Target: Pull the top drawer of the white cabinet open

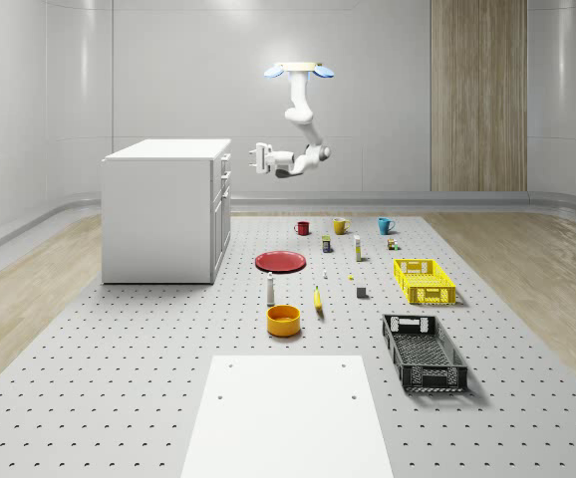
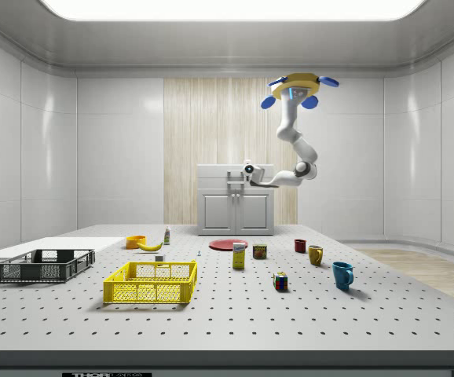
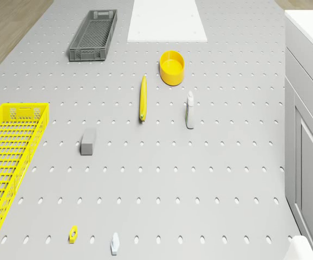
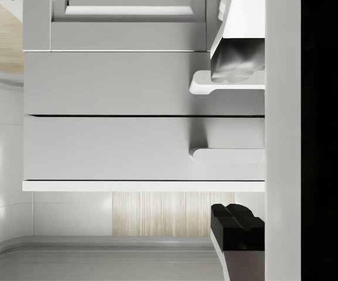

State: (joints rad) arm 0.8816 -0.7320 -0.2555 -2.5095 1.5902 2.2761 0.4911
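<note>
whole-scene view, left to right: white cabinet (image 1: 160, 211) on the pegboard floor (image 1: 119, 378), its top drawer (image 1: 224, 162) shut and facing the gripper (image 1: 257, 157), which sits just off the drawer front, apart from it; drone (image 1: 299, 71) hovers above, over the floor beside the cabinet. wrist view: fingers (image 4: 237, 225) spread wide, nothing held, straddling the top-drawer handle (image 4: 224, 152) level. likely risk: hover drift would let a fingertip strike the front or close on the lower handle.

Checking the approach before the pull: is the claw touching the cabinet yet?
Apart. The whole-scene view shows open background between the claw and the white cabinet front; the drone hovers beside it.
</note>
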